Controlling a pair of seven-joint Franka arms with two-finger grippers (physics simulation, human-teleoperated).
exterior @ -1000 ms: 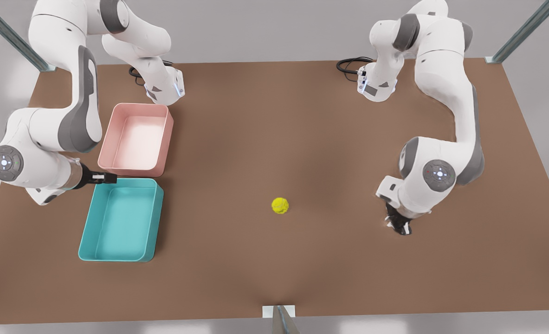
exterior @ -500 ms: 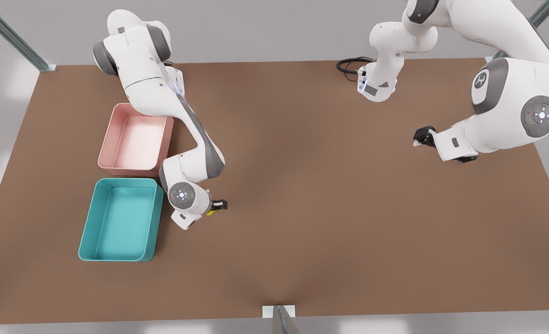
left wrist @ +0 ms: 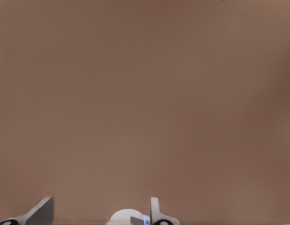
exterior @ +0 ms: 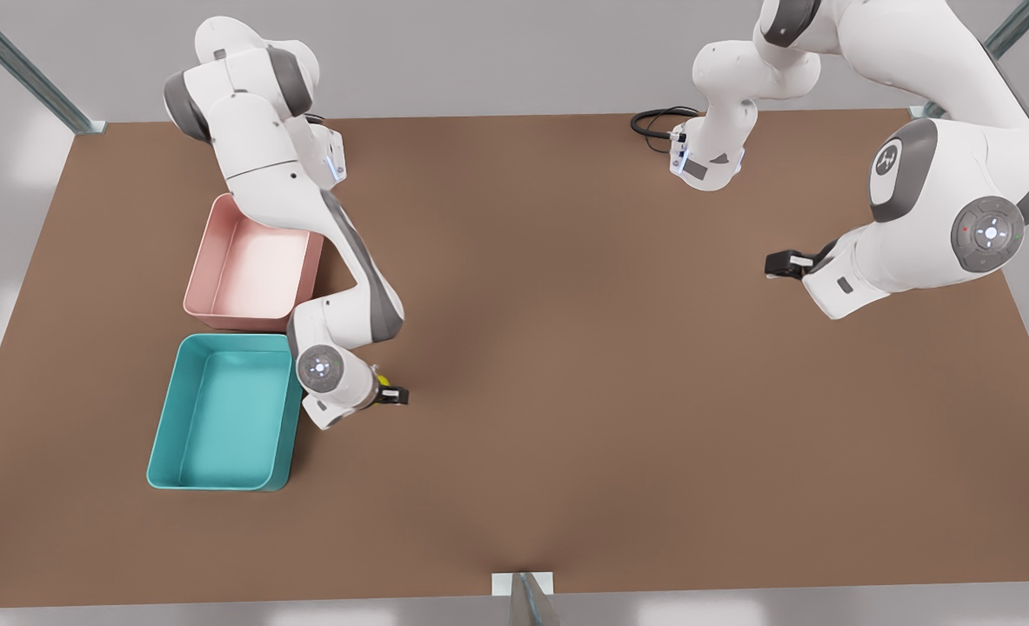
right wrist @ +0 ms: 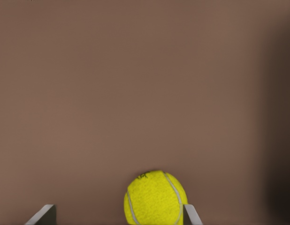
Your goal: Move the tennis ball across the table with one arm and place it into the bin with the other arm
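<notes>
Yellow-green tennis ball (right wrist: 156,198) with pale seam, teal bin (exterior: 223,413), seemingly pink bin (exterior: 249,265), brown table (exterior: 618,365)

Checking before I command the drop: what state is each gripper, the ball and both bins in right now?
right gripper: open, low beside the teal bin
tennis ball: between the right gripper's fingers, touching one, not clamped
left gripper: open, empty, waiting at the front view's right
teal bin: upright, empty
pink bin: upright, empty

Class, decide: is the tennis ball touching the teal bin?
Apart. The front view shows the tennis ball at the right hand, that arm's wrist between it and the teal bin.
</notes>
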